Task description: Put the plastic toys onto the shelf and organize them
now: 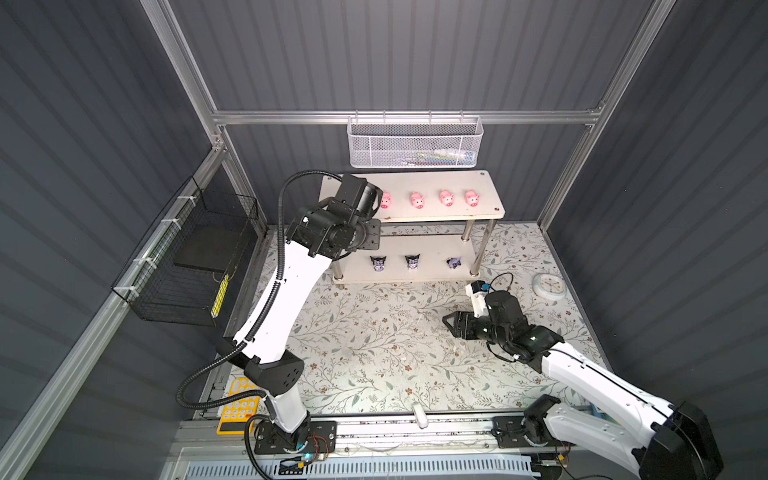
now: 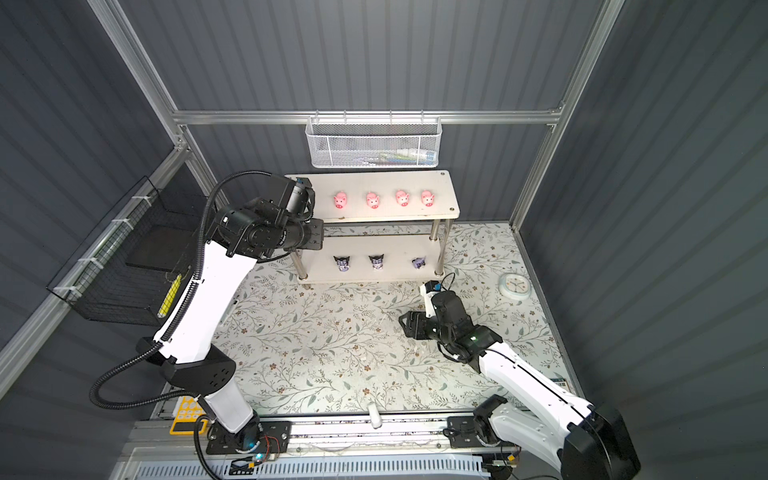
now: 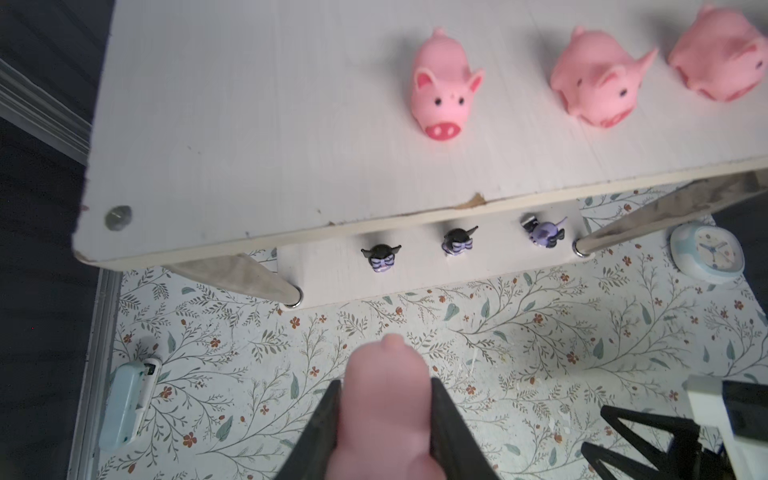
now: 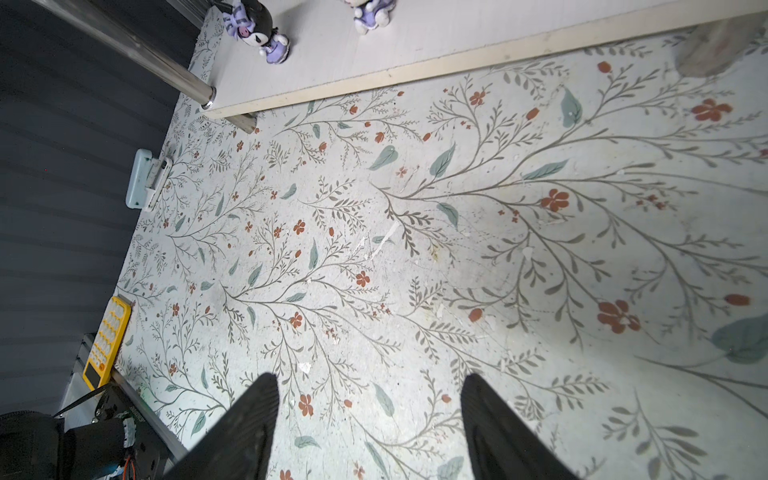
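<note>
Four pink pigs (image 1: 417, 200) (image 2: 372, 200) stand in a row on the top board of the shelf (image 1: 415, 183); three of them (image 3: 444, 91) show in the left wrist view. Three black-and-purple figures (image 1: 412, 262) (image 3: 457, 241) (image 4: 257, 29) stand on the lower board. My left gripper (image 3: 385, 381) is shut on another pink pig (image 3: 384, 415), held high by the shelf's left end. In both top views its fingers are hidden under the wrist. My right gripper (image 4: 370, 386) (image 1: 448, 322) is open and empty, low over the floral mat before the shelf's right end.
A white mesh basket (image 1: 415, 143) hangs on the back rail above the shelf. A black wire basket (image 1: 187, 262) hangs on the left wall. A round clock (image 1: 549, 286) lies right of the shelf, a pale blue device (image 3: 129, 403) at the mat's left edge, a yellow calculator (image 1: 239, 405) front left.
</note>
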Tool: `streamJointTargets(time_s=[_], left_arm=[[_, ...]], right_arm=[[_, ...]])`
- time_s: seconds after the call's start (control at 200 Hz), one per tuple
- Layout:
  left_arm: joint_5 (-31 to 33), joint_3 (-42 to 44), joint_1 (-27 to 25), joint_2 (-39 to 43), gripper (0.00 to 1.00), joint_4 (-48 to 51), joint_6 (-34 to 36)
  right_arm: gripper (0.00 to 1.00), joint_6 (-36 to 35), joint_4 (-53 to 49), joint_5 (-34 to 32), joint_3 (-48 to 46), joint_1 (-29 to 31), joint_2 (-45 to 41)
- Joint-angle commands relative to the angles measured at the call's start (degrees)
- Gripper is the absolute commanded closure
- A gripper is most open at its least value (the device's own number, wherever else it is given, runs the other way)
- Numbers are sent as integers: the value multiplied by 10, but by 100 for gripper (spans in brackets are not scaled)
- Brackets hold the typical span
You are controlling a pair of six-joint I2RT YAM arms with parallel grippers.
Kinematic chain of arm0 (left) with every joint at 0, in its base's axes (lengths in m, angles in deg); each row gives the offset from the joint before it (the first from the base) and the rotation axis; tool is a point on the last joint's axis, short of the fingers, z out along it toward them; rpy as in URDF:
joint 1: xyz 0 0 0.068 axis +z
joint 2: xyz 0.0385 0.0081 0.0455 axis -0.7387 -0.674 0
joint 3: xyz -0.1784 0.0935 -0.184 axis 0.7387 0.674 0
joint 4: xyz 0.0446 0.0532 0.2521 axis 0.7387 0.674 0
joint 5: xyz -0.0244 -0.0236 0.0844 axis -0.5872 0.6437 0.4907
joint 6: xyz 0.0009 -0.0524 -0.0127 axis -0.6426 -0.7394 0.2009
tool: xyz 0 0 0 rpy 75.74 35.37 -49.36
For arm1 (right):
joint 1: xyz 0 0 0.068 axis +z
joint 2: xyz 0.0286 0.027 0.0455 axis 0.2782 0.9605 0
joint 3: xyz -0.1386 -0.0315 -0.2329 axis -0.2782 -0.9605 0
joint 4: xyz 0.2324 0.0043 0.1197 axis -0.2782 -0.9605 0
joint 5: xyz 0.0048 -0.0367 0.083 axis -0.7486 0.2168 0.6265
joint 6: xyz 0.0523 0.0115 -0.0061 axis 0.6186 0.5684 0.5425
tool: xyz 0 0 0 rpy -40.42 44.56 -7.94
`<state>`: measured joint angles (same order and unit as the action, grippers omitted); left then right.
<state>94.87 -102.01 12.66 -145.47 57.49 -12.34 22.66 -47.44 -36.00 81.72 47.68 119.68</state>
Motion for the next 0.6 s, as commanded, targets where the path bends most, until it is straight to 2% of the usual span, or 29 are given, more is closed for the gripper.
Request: streamJointTargets(time_s=[0.0,0.375,0.595], left_arm=[[-6,-47,13,-18,65,6,25],[-5,-70,41,-54,62,-64,42],[-28,-73,57,-64,63,-84,37]], right_arm=[[29,2,-4,-1,-8,-3,-7],[29,1,-5,-4,-12,-3,-8],[29,4,-2,0,-16,-4,-2]])
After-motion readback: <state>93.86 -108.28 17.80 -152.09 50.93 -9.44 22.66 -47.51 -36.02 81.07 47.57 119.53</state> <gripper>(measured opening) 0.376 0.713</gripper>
